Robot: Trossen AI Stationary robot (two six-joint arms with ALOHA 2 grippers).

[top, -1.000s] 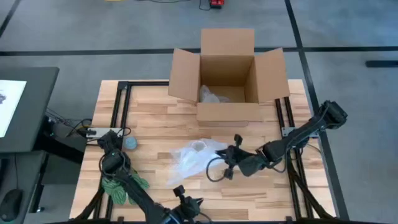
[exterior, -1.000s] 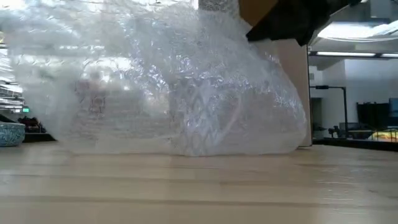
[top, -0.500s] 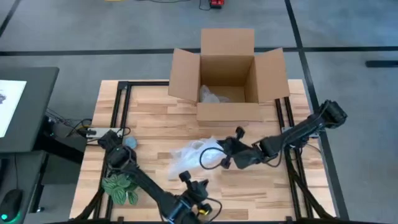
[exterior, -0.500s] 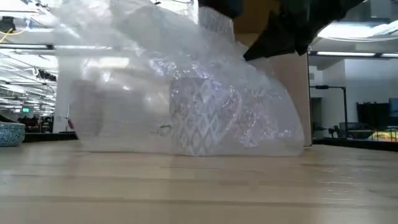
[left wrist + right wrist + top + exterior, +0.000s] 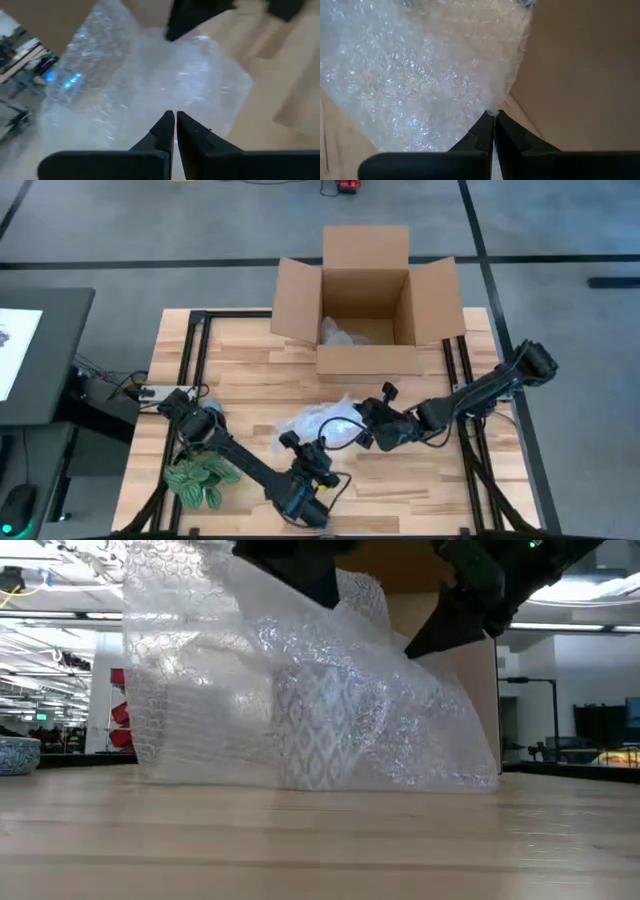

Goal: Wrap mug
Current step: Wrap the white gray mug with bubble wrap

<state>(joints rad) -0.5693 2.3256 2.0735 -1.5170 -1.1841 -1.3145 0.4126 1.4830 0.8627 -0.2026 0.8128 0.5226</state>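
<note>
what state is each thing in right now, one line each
mug: upright on the table, behind bubble wrap
bubble wrap: lifted and draped over the mug
left pincer: shut, empty, by the bubble wrap
right pincer: shut on the bubble wrap's edge
cardboard box: flaps open, some wrap inside

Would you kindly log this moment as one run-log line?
task: wrap mug | left pincer: shut, empty | right pincer: shut on bubble wrap | mug: upright, draped, table

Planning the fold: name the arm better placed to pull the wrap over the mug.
Left, probably. Its gripper is shut and empty by the raised wrap beside the mug; the right gripper pins the far edge.
</note>
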